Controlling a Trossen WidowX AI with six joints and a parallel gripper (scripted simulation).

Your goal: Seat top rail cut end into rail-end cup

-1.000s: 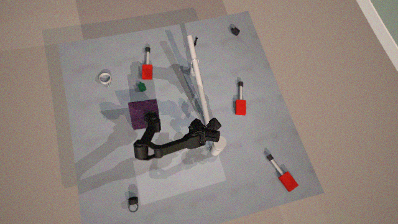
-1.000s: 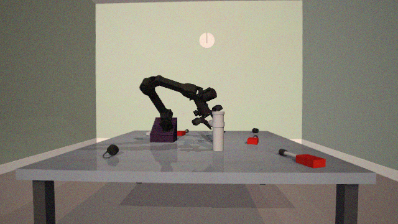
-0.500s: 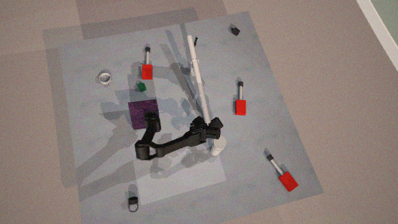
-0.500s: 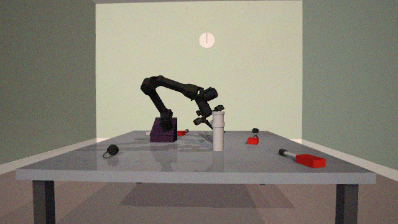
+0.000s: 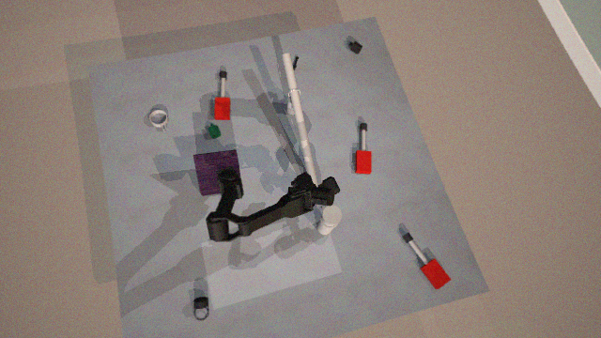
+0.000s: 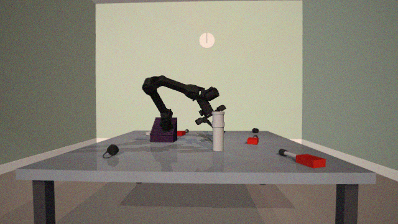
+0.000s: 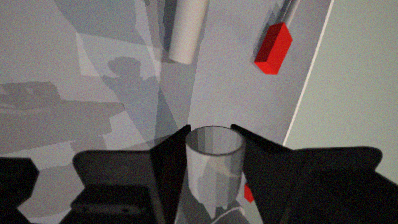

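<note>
The white rail (image 5: 301, 127) (image 7: 188, 35) runs through the loop cap (image 5: 294, 93). Its near end, in the wrist view, is clear of the rail-end cup (image 7: 215, 172), with a visible gap. The cup's open mouth faces up in that view and looks empty. My gripper (image 7: 210, 128) is shut on the cup, one black finger on each side, and is apart from the rail. The big post (image 5: 331, 217) (image 6: 217, 140) stands upright beside the gripper. The brace band (image 6: 218, 123) sits high on it, a little below the post cap (image 6: 218, 112). In the exterior view the post hides the cup.
A purple block (image 5: 217, 172) (image 6: 163, 137) is at the arm's base. Red blocks with rods (image 5: 363, 162) (image 5: 436, 273) (image 5: 223, 109) lie around. A black looped cap (image 5: 201, 302) (image 6: 112, 150), a white ring (image 5: 151, 120), a green piece (image 5: 214, 130) and a dark piece (image 5: 355, 47) lie farther off.
</note>
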